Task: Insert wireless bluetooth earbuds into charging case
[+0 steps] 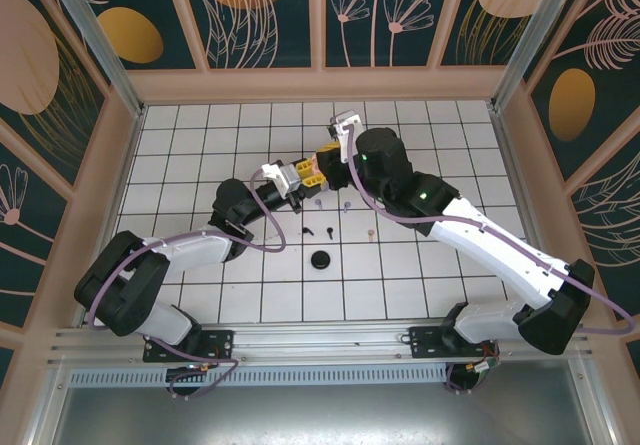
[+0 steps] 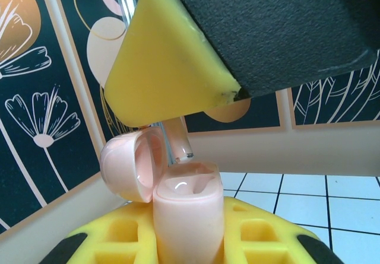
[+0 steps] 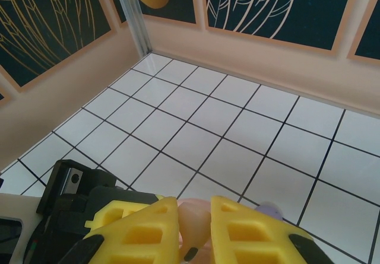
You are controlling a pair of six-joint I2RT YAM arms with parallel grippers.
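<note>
Two arms meet over the middle of the white tiled desk [image 1: 200, 135] in the top external view. The left arm [image 1: 200, 250] and the right arm [image 1: 480, 235] bring their jaws close together above the tiles. On the desk just below them lie the lilac stemmed earbuds [image 1: 318, 205], the black stemmed earbuds [image 1: 328, 231] and one pink stemmed earbud [image 1: 371, 233]. A round black case [image 1: 320, 259] sits nearer the bases.

From the left wrist, the left jaws are clenched on a pale pink plastic charging case [image 2: 190, 216]. It is held upright, with its hinged lid [image 2: 127, 166] swung open to one side. A yellow finger of the right jaws hangs directly over it. A pale pink earbud stem [image 2: 178, 138] reaches down to the mouth of the case, though whether it is seated cannot be told.

From the right wrist, the right jaws are pinched on that pale pink earbud [image 3: 193, 222].

The step in hand appears to be seating the first pink earbud. The next move likely calls for a straight, gentle push down into the socket while the case is held steady. The right jaws would then release and fetch the pink one left on the desk.
</note>
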